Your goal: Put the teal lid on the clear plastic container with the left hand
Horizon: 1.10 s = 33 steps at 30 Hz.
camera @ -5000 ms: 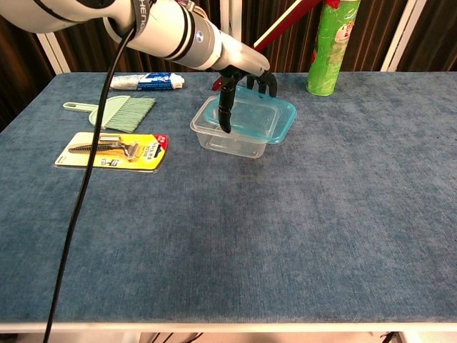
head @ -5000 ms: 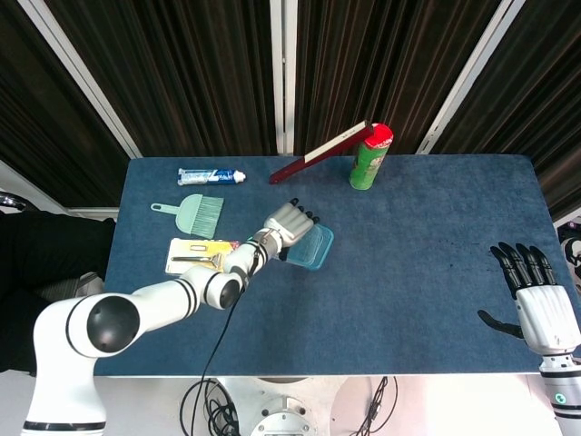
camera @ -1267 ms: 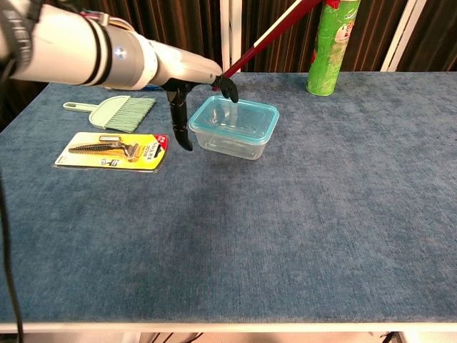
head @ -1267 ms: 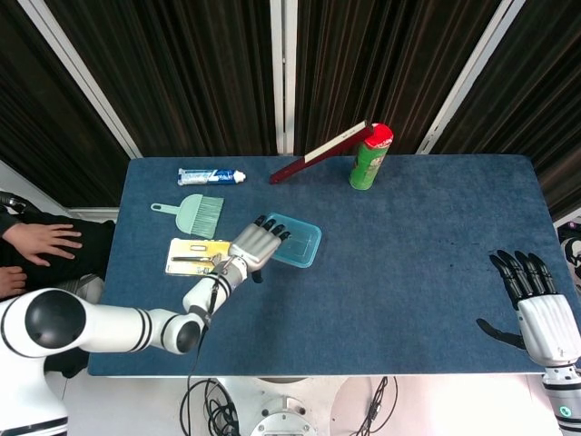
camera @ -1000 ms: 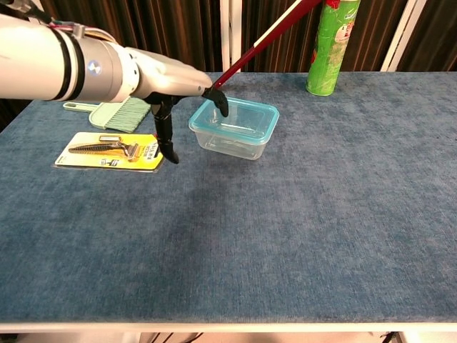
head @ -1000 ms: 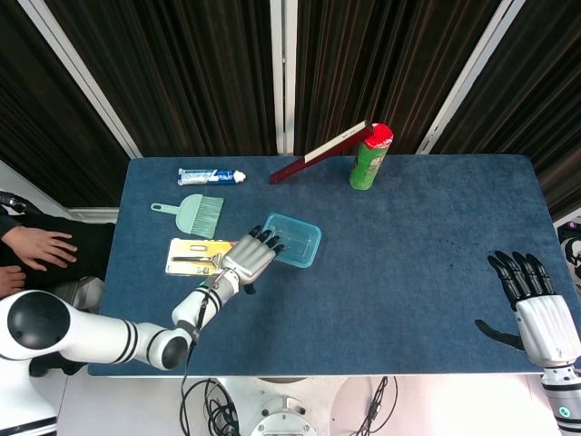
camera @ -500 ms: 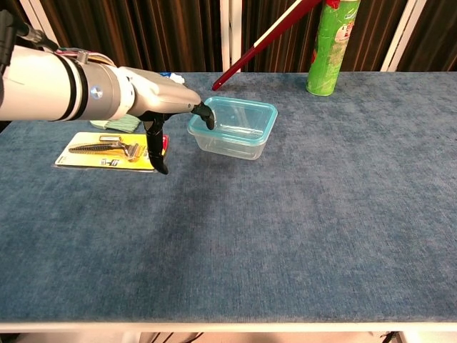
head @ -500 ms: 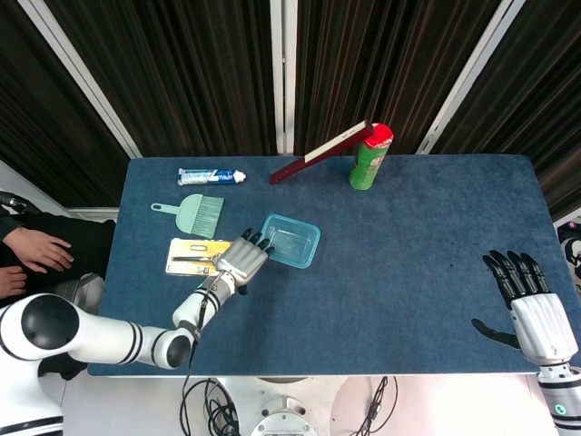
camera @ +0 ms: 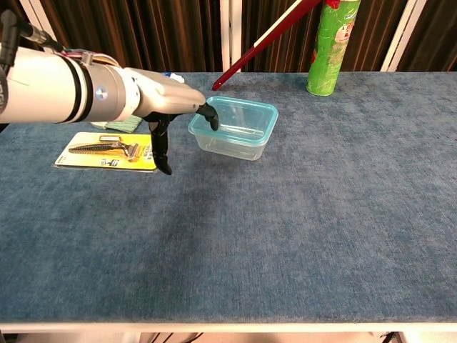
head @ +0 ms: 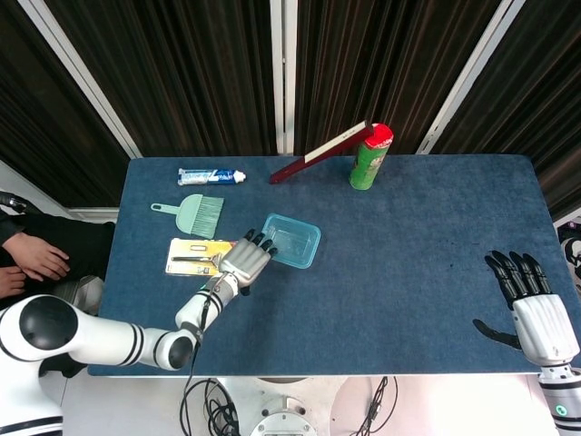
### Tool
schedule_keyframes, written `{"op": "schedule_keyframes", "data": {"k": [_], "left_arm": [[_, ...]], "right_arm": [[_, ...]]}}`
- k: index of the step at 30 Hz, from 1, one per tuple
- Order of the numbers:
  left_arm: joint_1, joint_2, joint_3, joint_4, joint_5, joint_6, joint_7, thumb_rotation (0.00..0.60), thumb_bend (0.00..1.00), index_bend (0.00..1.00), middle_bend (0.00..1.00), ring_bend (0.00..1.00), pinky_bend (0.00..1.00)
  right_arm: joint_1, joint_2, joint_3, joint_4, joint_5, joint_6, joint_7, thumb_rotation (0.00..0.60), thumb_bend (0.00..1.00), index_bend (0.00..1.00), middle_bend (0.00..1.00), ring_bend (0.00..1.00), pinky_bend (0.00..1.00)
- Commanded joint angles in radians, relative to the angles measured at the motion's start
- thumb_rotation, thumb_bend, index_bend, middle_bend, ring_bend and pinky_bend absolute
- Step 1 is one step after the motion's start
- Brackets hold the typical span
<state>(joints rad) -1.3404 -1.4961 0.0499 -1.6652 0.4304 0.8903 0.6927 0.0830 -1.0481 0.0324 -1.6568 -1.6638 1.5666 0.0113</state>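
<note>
The clear plastic container (head: 292, 241) (camera: 234, 137) stands left of the table's middle, and the teal lid (camera: 238, 116) lies flat on its rim. My left hand (head: 243, 260) (camera: 163, 103) hovers just left of it, fingers spread and holding nothing. One dark fingertip (camera: 210, 117) is at the container's left corner; whether it touches is unclear. Over the table's right front corner, my right hand (head: 533, 308) is open and empty; only the head view shows it.
A green can (head: 369, 156) (camera: 331, 47) stands at the back with a red book (head: 318, 153) (camera: 260, 41) leaning on it. A toothpaste tube (head: 211, 176), teal brush (head: 192, 213) and yellow peeler card (head: 195, 256) (camera: 107, 151) lie at left. A person's hand (head: 38, 258) rests beyond the left edge.
The lid, askew under my left hand five seconds ago, now sits flat on the container. My left hand has let go and drawn back toward the front left. The right hand barely moved.
</note>
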Motion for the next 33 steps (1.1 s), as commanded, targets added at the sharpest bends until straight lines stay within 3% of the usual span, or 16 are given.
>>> {"op": "schedule_keyframes", "data": {"k": [1,5,10,19,33], "left_arm": [[0.026,0.015,-0.033,-0.024,0.072,0.036,-0.034,0.6,0.06,0.18,0.09,0.0,0.02],[0.033,0.006,-0.055,-0.026,0.13,0.039,-0.039,0.6,0.06,0.18,0.09,0.0,0.02],[0.011,-0.036,-0.076,-0.005,0.122,0.011,-0.009,0.6,0.06,0.18,0.09,0.0,0.02],[-0.018,-0.112,-0.057,0.046,0.08,0.038,0.104,0.6,0.06,0.18,0.09,0.0,0.02],[0.008,-0.154,-0.053,0.089,0.064,0.052,0.149,0.6,0.06,0.18,0.09,0.0,0.01]], "right_arm": [[0.0,-0.001,0.0,0.002,0.0,0.0,0.001,0.6,0.03,0.0,0.06,0.0,0.0],[0.001,-0.004,0.0,0.005,0.002,-0.003,0.004,0.6,0.03,0.0,0.06,0.0,0.0],[0.0,-0.003,-0.001,0.008,0.007,-0.006,0.008,0.6,0.03,0.0,0.06,0.0,0.0],[0.0,-0.003,-0.001,0.014,0.015,-0.012,0.014,0.6,0.03,0.0,0.06,0.0,0.0],[0.007,-0.005,0.002,0.009,0.019,-0.024,0.007,0.6,0.03,0.0,0.06,0.0,0.0]]}}
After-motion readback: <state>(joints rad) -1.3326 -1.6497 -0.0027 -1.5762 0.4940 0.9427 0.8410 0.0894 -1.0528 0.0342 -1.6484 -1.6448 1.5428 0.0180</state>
